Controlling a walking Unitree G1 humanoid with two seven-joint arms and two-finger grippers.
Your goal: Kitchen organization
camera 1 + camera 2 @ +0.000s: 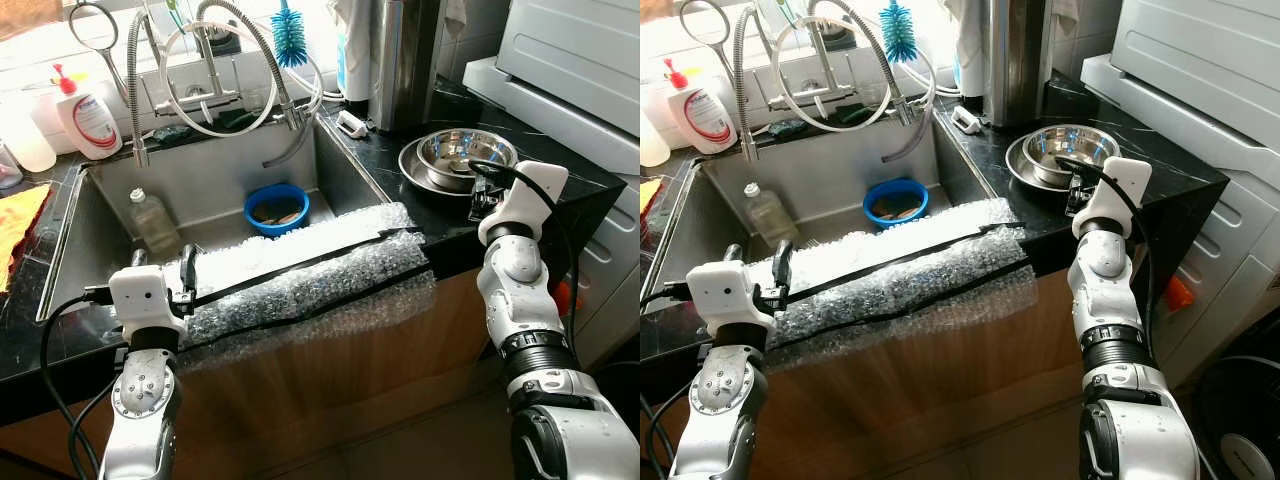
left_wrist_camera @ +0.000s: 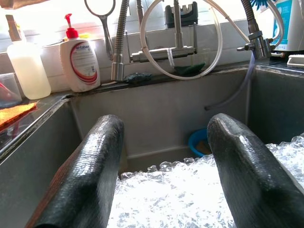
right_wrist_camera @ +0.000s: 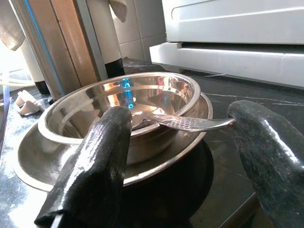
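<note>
A steel bowl [image 1: 465, 152] with a spoon [image 3: 190, 123] in it sits on a steel plate [image 1: 415, 172] on the black counter right of the sink [image 1: 345, 165]. My right gripper [image 1: 480, 193] is open at the bowl's near side, its fingers either side of the spoon handle, the handle's end touching the right finger. A sheet of bubble wrap [image 1: 310, 270] lies over the sink's front edge. My left gripper [image 1: 163, 268] is open at the sheet's left end, fingers just above it. In the basin lie a blue bowl [image 1: 276, 208] and a plastic bottle [image 1: 152, 220].
Spring faucets and hoses [image 1: 210, 60] rise behind the sink, with a soap dispenser [image 1: 88, 115] and a blue brush [image 1: 290, 35]. A white appliance [image 1: 570, 60] stands beyond the steel bowl at right. An orange cloth [image 1: 15, 220] lies on the left counter.
</note>
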